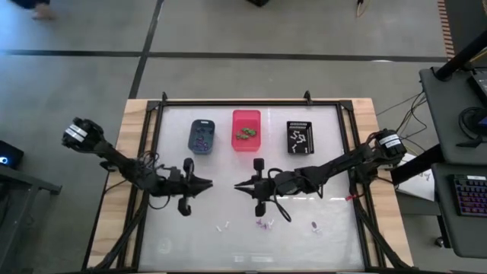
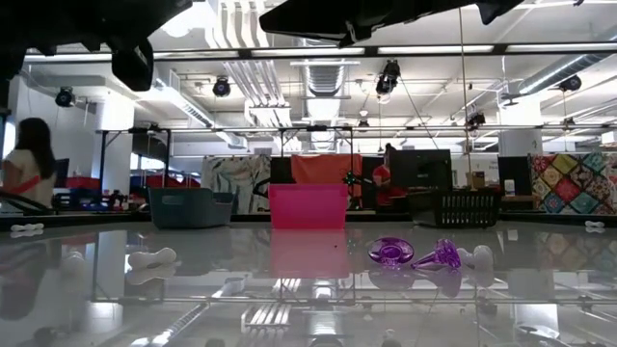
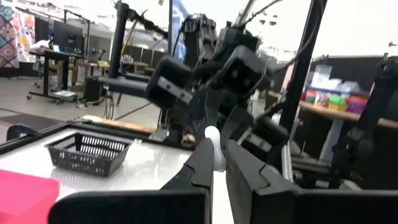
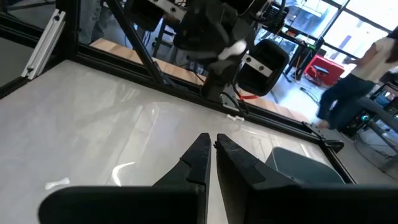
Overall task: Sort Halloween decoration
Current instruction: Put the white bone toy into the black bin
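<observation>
My left gripper (image 1: 208, 184) hovers above the table's middle, pointing right, and is shut on a small white trinket (image 3: 212, 139). The right wrist view shows that trinket (image 4: 233, 50) at the left gripper's tip. My right gripper (image 1: 237, 185) faces it from the right, a short gap away. It is shut (image 4: 213, 144) and holds nothing. Other decorations lie on the glass near the front edge: two white ones (image 1: 223, 226), a purple-and-white cluster (image 1: 264, 224) and a purple one (image 1: 314, 226) with white beside it. The low view shows purple pieces (image 2: 390, 253) and white pieces (image 2: 152, 258) there. My left gripper pinches the white trinket (image 3: 212, 139) between its two fingertips (image 3: 202, 155), with the piece sticking out past their free ends. The fingers lie about level, pointing toward the table's right. The trinket is lifted clear of the glass.
Three bins stand in a row at the table's far side: blue-grey (image 1: 202, 135) with purple bits, pink (image 1: 246, 129) with green bits, black mesh (image 1: 300, 137) with white bits. A black frame rims the glass top (image 1: 175, 243). A person (image 2: 24, 164) stands in the room behind.
</observation>
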You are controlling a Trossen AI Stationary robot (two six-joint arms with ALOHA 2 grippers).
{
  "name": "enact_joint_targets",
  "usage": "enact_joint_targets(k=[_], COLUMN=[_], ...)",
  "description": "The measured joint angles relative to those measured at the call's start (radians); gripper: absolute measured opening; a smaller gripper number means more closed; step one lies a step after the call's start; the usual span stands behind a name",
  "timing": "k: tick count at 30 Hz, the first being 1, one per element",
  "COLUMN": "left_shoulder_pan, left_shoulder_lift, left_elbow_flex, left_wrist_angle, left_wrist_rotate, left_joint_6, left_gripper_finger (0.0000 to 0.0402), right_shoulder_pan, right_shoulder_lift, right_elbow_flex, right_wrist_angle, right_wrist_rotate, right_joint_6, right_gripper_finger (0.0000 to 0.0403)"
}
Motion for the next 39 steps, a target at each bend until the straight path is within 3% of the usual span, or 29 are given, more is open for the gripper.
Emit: enact_joint_targets(k=[6, 24, 33, 39], left_shoulder_pan=[0.002, 0.002, 0.002, 0.002], left_shoulder_lift=[0.021, 0.024, 0.114, 0.204], left_elbow_flex=[0.0, 0.001, 0.003, 0.06], left_wrist_angle=[0.119, 0.096, 0.101, 0.107], left_wrist_rotate=[-0.001, -0.001, 0.028, 0.059], left_joint_6=[-0.031, -0.095, -0.082, 0.038], left_gripper_finger=[0.0, 0.0, 0.0, 0.0], right_shoulder_pan=[0.0, 0.0, 0.0, -0.012], right_shoulder_lift=[0.0, -0.001, 0.016, 0.055], right_elbow_flex=[0.0, 0.08, 0.099, 0.118], right_wrist_angle=[0.01, 0.045, 0.049, 0.075], right_wrist_rotate=[0.0, 0.0, -0.028, -0.088], right_joint_6=[-0.042, -0.237, -0.228, -0.151], right_gripper_finger=[0.0018, 0.002, 0.0094, 0.0126])
